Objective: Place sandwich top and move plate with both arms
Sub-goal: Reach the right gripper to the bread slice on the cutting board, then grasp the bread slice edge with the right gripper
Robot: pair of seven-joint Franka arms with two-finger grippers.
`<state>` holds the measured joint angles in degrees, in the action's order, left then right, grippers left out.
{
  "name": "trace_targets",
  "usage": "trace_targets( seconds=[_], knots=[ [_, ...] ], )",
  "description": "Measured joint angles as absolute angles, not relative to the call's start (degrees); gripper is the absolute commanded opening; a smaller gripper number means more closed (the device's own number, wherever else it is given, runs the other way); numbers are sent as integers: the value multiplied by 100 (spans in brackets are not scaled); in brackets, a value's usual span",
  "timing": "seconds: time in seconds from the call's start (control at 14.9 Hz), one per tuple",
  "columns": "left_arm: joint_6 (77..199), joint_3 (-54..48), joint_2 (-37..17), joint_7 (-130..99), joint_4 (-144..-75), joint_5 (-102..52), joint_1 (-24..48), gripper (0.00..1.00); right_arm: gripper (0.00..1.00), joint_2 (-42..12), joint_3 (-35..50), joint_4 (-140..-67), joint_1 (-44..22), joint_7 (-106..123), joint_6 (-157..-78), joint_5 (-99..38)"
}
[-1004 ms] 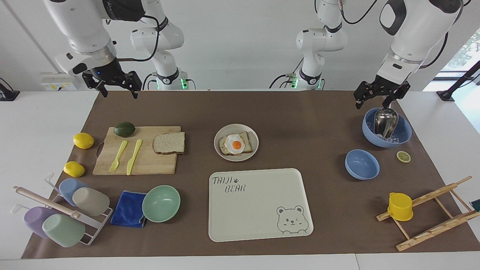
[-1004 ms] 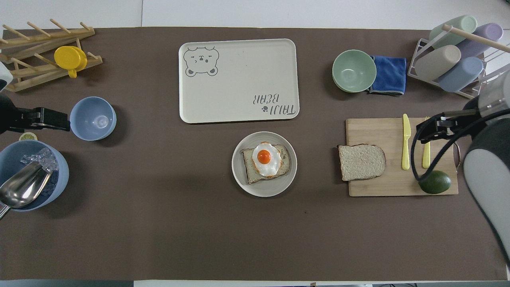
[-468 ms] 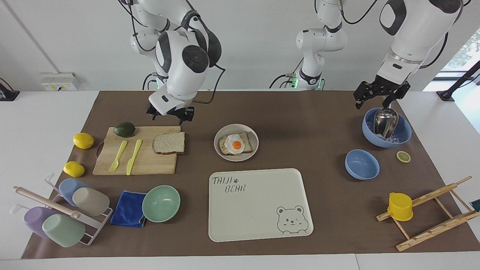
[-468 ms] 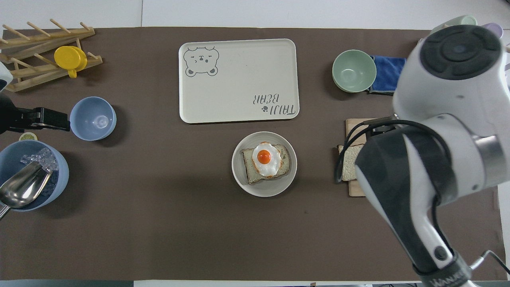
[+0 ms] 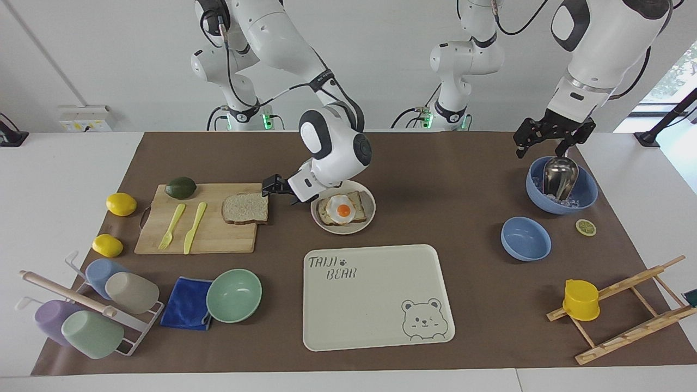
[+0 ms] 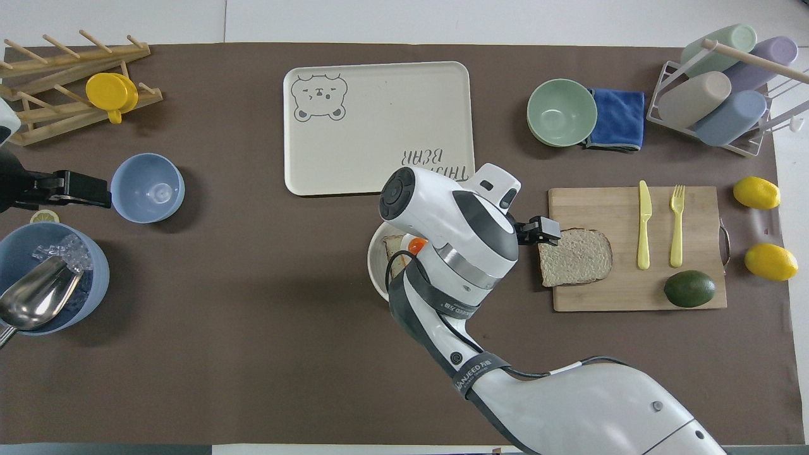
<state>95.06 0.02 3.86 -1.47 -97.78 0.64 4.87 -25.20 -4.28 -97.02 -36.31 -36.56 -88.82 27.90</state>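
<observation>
R gripper [image 5: 272,188] low, pointed sideways at edge of sandwich top [image 5: 245,208], just beside/at its crust on the side toward the plate [image 5: 368,216]; contact not certain. Finger state: wide open. R arm wrist body sits over the plate, hiding part of it in overhead view.

Sandwich top flat on cutting board [image 5: 218,239], at the board's end nearest the plate; same board carries knife [image 5: 194,227], fork [image 5: 172,226], avocado [image 5: 181,187]. Plate mid-table w/ egg-topped slice [image 5: 343,209], nearer robots than bear tray [image 5: 375,296].

L gripper [image 5: 544,142] waits above big blue bowl [image 5: 585,196] w/ metal scoop, at L arm's end of table; fingers spread apart, nothing held.
</observation>
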Motion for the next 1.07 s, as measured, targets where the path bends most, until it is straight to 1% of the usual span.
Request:
trace_targets(
  seconds=[0.27,0.8,0.94,1.07],
  knots=[
    [9506,-17,386,-147,-9778,64,493,100,100,-2483,-443,-10043,-3430,-3656,-9144,2818],
    [9506,0,386,-147,-9778,64,490,100,100,-2289,-444,-10688,-3297,-3656,-9702,2819],
    [9506,2,386,-147,-9778,64,489,100,95,-2264,-444,-10810,-3221,-3656,-9784,2819],
    [9506,5,386,-147,-9778,64,488,100,92,-2248,-444,-10858,-3198,-3656,-9800,2819]
  ],
)
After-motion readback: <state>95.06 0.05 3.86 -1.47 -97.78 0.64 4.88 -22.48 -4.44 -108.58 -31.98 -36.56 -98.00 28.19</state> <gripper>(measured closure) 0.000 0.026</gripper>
